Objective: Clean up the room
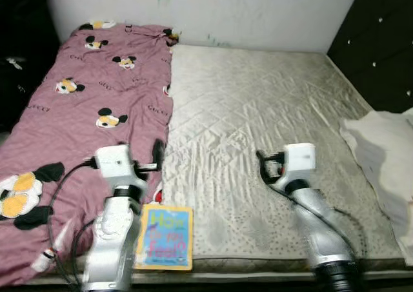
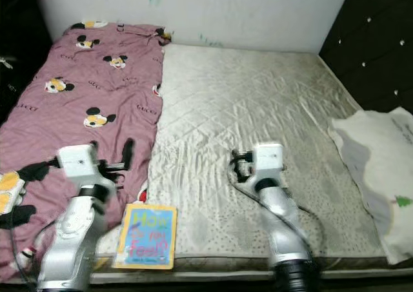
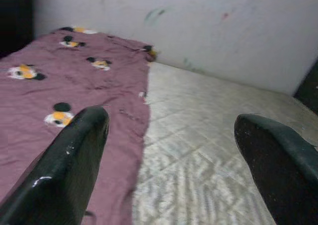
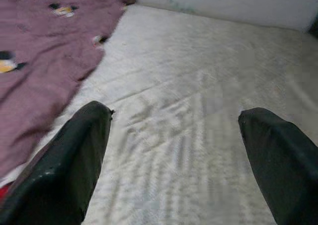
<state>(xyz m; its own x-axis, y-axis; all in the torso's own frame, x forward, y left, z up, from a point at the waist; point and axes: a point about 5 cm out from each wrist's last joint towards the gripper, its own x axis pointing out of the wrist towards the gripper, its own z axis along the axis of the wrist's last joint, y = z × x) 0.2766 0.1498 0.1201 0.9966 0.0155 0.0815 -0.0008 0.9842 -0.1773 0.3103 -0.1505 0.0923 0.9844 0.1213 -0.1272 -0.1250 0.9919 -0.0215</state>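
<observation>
one book point(image 1: 164, 236), one white cloth point(image 1: 386, 159) — two spread grippers point(image 3: 171, 150) point(image 4: 176, 155)

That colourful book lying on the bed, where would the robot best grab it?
Probably by the book's near edge, which sits at the mattress front edge, coming from the robot's side. It lies flat, so a fingertip must slide underneath. The left gripper hovers nearest, open.
</observation>
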